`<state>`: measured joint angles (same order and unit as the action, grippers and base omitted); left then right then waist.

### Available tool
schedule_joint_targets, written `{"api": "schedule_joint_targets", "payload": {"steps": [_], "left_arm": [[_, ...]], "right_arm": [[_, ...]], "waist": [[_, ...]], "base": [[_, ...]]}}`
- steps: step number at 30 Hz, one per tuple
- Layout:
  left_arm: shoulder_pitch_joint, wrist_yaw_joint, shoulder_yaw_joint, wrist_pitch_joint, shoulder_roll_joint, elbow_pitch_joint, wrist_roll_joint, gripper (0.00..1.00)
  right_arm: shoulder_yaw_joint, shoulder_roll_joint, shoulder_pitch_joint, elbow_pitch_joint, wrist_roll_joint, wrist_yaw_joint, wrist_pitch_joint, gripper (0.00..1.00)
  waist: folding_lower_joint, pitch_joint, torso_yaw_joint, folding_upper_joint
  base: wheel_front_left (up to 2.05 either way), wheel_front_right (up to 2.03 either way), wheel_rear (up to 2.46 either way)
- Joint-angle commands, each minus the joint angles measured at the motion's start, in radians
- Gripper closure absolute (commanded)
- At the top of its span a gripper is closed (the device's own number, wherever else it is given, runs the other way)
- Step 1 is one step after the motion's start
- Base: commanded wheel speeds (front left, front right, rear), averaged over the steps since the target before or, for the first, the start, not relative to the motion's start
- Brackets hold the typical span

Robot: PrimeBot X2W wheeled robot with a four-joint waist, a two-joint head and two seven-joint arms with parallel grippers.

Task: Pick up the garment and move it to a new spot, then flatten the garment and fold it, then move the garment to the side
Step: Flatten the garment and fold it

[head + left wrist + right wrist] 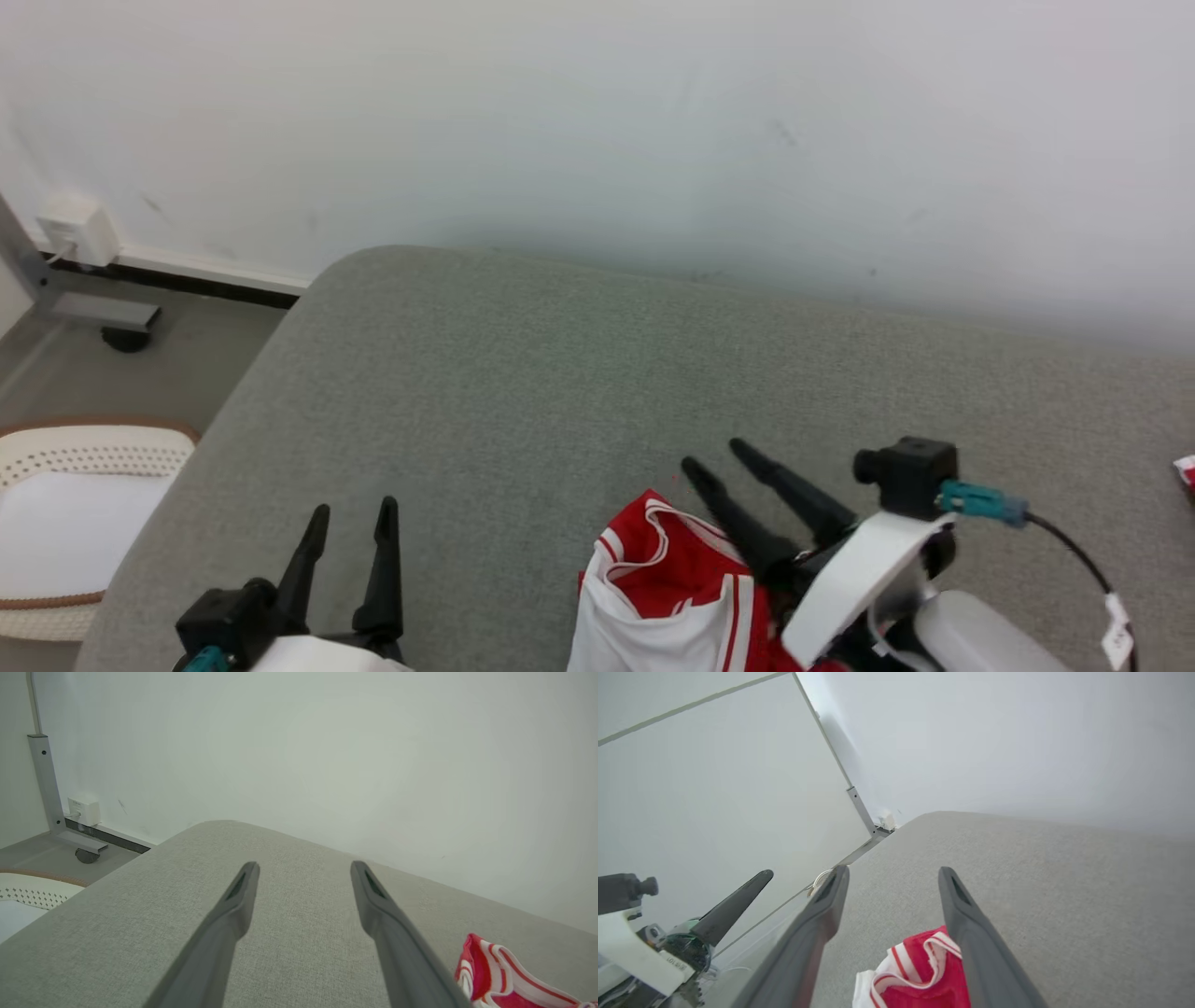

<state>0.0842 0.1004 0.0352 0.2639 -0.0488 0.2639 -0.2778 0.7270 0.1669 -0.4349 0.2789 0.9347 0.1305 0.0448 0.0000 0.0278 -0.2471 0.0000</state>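
The garment (pixel 667 583) is red and white with striped trim, lying bunched on the grey padded surface (pixel 523 392) at the near edge, right of centre. My right gripper (pixel 719 459) is open just above its right part, fingers apart and pointing away over the surface, with nothing between them. In the right wrist view the garment (pixel 915 973) lies below and between the spread fingers (pixel 966 919). My left gripper (pixel 353 513) is open at the lower left, well clear of the cloth. The left wrist view has the garment (pixel 495 970) at its bottom right corner, beyond the open left gripper (pixel 303 865).
A white perforated basket (pixel 65 523) stands on the floor left of the surface. A grey metal stand foot (pixel 93 308) and a white wall box (pixel 79 229) sit by the wall at far left. Something small, red and white, lies at the right edge (pixel 1186 471).
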Motion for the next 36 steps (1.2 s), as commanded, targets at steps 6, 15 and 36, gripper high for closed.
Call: {"api": "schedule_joint_targets", "payload": {"steps": [6, 15, 36], "left_arm": [[-0.016, -0.012, -0.009, 0.000, -0.004, -0.023, -0.020, 0.00], [-0.029, -0.028, -0.025, 0.000, -0.004, -0.053, -0.022, 0.00], [-0.012, -0.013, -0.046, 0.000, -0.004, -0.058, 0.006, 0.00]], "right_arm": [[-0.104, 0.135, 0.001, -0.003, -0.063, 0.000, -0.137, 0.00], [-0.323, 0.149, 0.108, 0.105, -0.263, 0.000, -0.222, 0.00], [-0.333, -0.039, 0.187, 0.239, -0.441, 0.000, -0.046, 1.00]], "waist": [[0.0000, 0.010, 0.081, 0.0000], [0.0000, 0.010, 0.145, 0.0000], [0.0000, -0.002, 0.072, 0.0000]], "base": [[0.00, 0.00, 0.00], [0.00, 0.00, 0.00], [0.00, 0.00, 0.00]]}}
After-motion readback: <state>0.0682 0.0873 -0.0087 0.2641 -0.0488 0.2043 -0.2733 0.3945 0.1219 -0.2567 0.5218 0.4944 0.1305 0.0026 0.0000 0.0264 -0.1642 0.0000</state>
